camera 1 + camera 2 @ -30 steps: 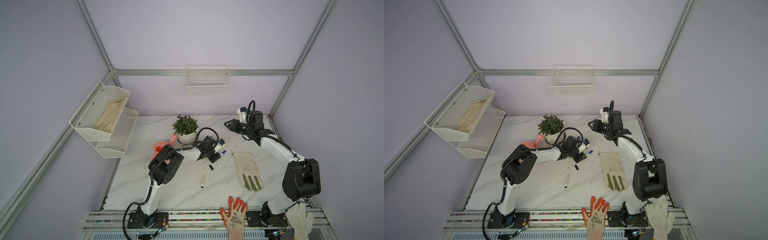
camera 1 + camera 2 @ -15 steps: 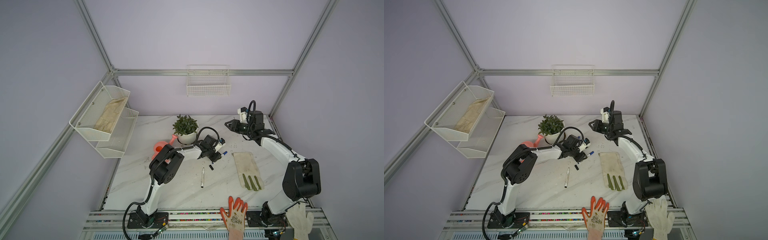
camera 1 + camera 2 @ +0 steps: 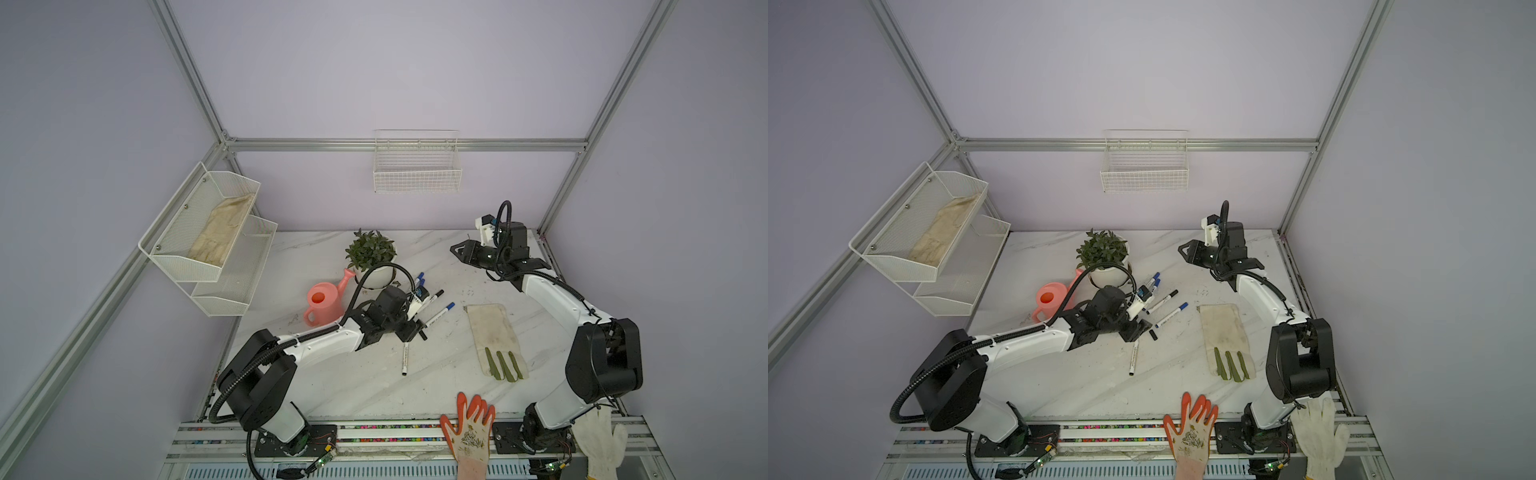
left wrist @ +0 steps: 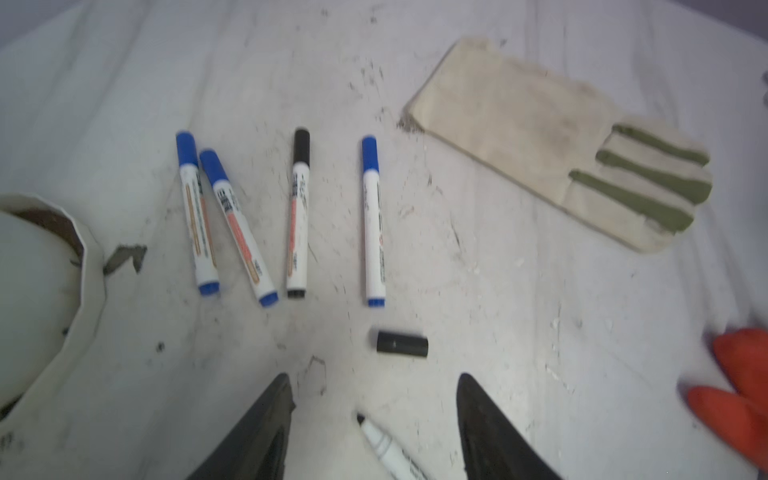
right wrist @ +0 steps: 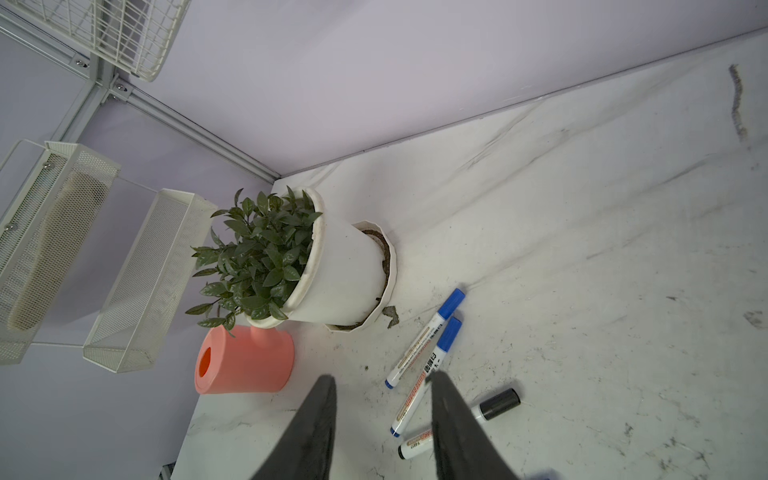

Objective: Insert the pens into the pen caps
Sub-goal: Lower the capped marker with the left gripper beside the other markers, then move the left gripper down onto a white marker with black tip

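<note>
Several capped pens lie in a loose row by the plant: two blue-capped ones (image 4: pixel 187 208) side by side, a black-capped one (image 4: pixel 298 216) and another blue-capped one (image 4: pixel 372 220) (image 3: pixel 440 314). A loose black pen cap (image 4: pixel 402 344) (image 3: pixel 422 334) lies just past my left gripper (image 4: pixel 374 386) (image 3: pixel 411 330). That gripper is open, raised over the table. An uncapped pen (image 4: pixel 386 446) (image 3: pixel 405 358) lies on the table below its jaws, tip toward the cap, untouched. My right gripper (image 5: pixel 382 382) (image 3: pixel 459 249) hovers open and empty at the back right.
A potted plant (image 3: pixel 372 253) and a pink watering can (image 3: pixel 322 301) stand behind the left arm. A beige work glove (image 3: pixel 494 336) lies flat right of the pens. An orange glove (image 3: pixel 471 424) and a white glove (image 3: pixel 598 440) hang over the front rail. Wire shelves (image 3: pixel 208 249) line the left wall.
My left gripper has opened and drawn back from the right-hand blue-capped pen, which now lies free on the table. The right arm has barely moved.
</note>
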You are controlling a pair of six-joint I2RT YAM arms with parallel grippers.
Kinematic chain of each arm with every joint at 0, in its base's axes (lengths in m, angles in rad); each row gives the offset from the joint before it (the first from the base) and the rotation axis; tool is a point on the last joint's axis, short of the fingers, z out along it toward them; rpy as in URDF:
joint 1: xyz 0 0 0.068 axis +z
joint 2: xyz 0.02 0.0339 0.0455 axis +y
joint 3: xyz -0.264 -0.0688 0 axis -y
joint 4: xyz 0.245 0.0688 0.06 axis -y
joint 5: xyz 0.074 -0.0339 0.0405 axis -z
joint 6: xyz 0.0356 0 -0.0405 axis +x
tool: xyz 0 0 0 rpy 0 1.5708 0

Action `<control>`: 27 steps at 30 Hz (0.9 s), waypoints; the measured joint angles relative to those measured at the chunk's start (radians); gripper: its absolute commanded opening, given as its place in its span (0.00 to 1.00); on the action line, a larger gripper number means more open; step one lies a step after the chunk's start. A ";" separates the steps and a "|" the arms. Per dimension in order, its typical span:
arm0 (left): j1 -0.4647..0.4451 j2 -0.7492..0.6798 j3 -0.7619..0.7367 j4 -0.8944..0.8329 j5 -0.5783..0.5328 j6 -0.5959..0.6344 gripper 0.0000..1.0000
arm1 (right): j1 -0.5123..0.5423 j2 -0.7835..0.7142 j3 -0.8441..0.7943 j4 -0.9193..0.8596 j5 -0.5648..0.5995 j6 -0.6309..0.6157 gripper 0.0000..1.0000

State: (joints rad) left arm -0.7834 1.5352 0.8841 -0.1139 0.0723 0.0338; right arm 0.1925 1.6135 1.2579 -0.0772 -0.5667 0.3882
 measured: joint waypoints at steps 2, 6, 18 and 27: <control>-0.014 -0.005 -0.055 -0.023 -0.029 -0.022 0.67 | -0.002 0.000 0.000 -0.006 0.002 -0.001 0.40; -0.017 -0.002 -0.078 -0.064 -0.060 -0.050 0.69 | -0.002 0.000 0.000 -0.022 0.005 -0.009 0.40; -0.023 0.135 0.007 -0.225 -0.119 -0.132 0.39 | -0.002 0.000 0.000 -0.032 0.013 -0.019 0.40; -0.014 0.121 0.018 -0.313 -0.144 -0.191 0.35 | -0.002 0.000 0.000 -0.032 0.014 -0.021 0.40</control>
State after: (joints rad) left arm -0.7971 1.6562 0.9020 -0.4267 -0.0715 -0.1574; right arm 0.1902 1.6138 1.2583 -0.1097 -0.5529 0.3672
